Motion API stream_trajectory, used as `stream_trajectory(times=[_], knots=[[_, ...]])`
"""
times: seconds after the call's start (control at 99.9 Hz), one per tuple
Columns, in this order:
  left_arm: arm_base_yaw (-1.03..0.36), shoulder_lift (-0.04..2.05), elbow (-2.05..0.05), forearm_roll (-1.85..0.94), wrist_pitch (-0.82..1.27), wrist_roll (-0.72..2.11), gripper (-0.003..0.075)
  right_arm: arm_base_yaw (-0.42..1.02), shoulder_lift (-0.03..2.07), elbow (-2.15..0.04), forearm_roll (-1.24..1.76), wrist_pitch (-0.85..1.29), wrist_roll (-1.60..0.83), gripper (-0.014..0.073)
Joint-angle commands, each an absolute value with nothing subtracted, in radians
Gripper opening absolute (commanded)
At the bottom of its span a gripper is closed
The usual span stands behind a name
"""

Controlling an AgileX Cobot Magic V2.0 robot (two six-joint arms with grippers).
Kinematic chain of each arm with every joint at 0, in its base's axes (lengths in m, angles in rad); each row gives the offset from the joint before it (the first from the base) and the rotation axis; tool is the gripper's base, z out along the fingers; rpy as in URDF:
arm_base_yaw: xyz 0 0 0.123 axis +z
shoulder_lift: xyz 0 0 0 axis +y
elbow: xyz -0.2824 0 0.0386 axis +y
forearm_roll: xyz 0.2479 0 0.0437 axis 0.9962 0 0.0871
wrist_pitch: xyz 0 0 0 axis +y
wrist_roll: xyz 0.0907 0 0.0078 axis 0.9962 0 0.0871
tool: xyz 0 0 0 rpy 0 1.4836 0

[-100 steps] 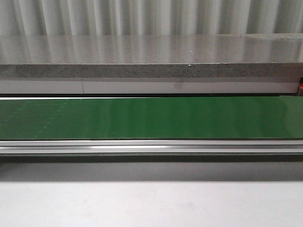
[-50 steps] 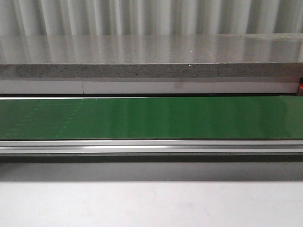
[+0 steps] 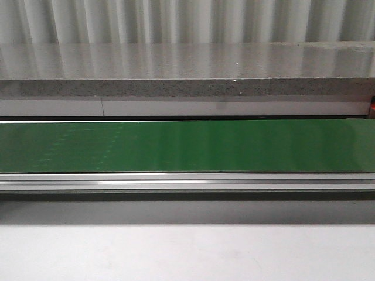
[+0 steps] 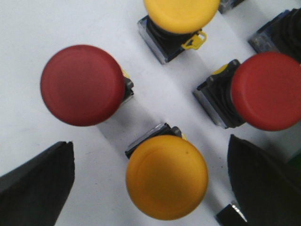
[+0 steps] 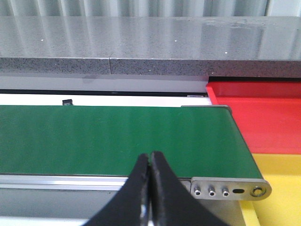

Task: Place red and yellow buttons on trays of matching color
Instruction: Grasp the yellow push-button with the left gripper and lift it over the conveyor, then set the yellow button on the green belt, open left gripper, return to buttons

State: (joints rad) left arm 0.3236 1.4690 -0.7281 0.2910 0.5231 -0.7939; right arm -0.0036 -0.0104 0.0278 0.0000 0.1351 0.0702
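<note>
Four rigid, smooth-capped buttons stand on the tabletop under your spread left end effector [image 4: 150, 188], the yellow button [image 4: 167, 176] centred at 6 o'clock; grip its domed cap sides.

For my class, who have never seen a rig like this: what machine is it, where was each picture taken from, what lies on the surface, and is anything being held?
This is a robot with two arms, each ending in a gripper.

The front view looks forward over a green belt; neither arm shows there.

The left wrist camera looks down between the open left gripper. On the white surface below lie two red buttons and two yellow buttons.

The right wrist camera shows the right gripper, its fingers closed and empty, above the belt's end. Beyond are a red tray and a yellow tray.

Nothing is held.
</note>
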Motion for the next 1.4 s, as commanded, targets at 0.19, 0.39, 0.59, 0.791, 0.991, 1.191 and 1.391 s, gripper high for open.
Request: stream_trajectory(times=[0.19, 0.39, 0.59, 0.791, 0.991, 1.191, 1.391], knots=[[0.326, 1.451, -0.755, 0.297, 0.498, -0.795, 0.0501, -0.003, -0.026, 0.028, -0.006, 0.051, 0.064, -0.0067], [0.326, 1.438, -0.755, 0.283, 0.524, -0.735, 0.0085, -0.003, -0.026, 0.028, -0.006, 0.051, 0.064, -0.0067], [0.326, 1.333, -0.758, 0.283, 0.594, -0.678, -0.0020, -0.003, -0.026, 0.028, -0.006, 0.051, 0.064, -0.0067], [0.326, 1.160, -0.784, 0.282, 0.663, -0.570, -0.0020, -0.003, -0.026, 0.028, -0.006, 0.051, 0.064, -0.0067], [0.294, 1.088, -0.916, 0.145, 0.775, -0.365, -0.0020, -0.003, -0.026, 0.028, -0.006, 0.051, 0.064, -0.0067], [0.190, 1.138, -1.042, 0.057, 0.809, -0.241, -0.0020, -0.003, -0.026, 0.028, -0.006, 0.051, 0.064, -0.0067], [0.097, 1.254, -1.124, 0.059, 0.810, -0.224, -0.0020, -0.003, -0.026, 0.028, -0.006, 0.051, 0.064, -0.0067]])
